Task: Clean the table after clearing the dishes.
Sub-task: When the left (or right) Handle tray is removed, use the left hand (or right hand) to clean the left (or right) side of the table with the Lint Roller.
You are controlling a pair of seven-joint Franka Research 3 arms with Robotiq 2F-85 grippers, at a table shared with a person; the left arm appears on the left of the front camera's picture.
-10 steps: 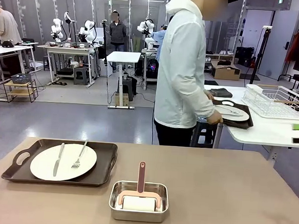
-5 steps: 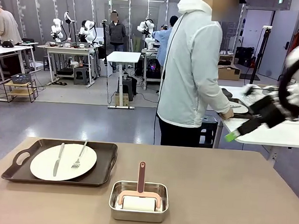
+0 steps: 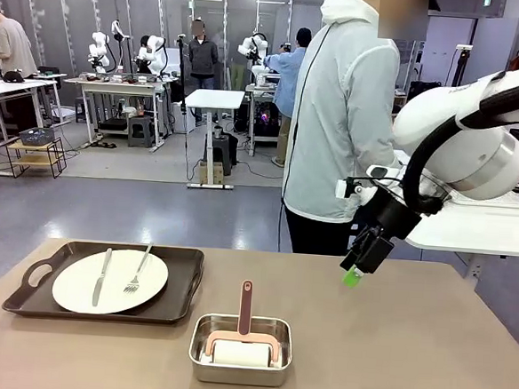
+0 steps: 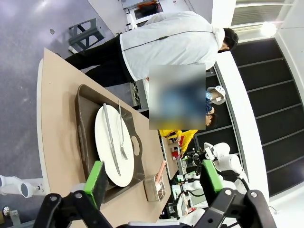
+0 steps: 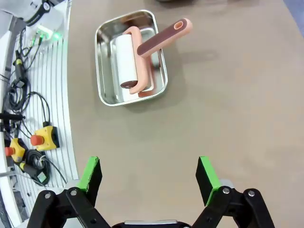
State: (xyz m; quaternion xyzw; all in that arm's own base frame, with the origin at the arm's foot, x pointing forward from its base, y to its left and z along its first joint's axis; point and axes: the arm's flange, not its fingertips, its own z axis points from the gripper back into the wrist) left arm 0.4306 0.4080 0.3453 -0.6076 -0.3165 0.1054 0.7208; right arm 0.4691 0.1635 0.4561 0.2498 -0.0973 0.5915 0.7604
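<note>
The brown table (image 3: 409, 347) carries a dark tray (image 3: 188, 278) at the left with a white plate (image 3: 75, 287), a knife (image 3: 101, 277) and a fork (image 3: 136, 271) on it. My right gripper (image 3: 355, 271) hangs over the table's far right side, tilted downward. In its own view the right gripper (image 5: 147, 173) is open above bare table (image 5: 228, 95), with nothing between its pads. My left gripper (image 4: 154, 178) is open too and looks from high up at the tray (image 4: 83, 118) and plate (image 4: 107, 156).
A steel pan (image 3: 241, 350) holding a pink-handled lint roller (image 3: 243, 336) sits at the table's front middle; the same pan (image 5: 130, 57) lies ahead of my right gripper. A person (image 3: 345, 120) in a pale jacket stands just beyond the far edge, turned toward a white table (image 3: 479, 232).
My right arm has swung in from the right and now reaches over the table's far right side. The person has shifted a little to the right. Tray and pan are unmoved.
</note>
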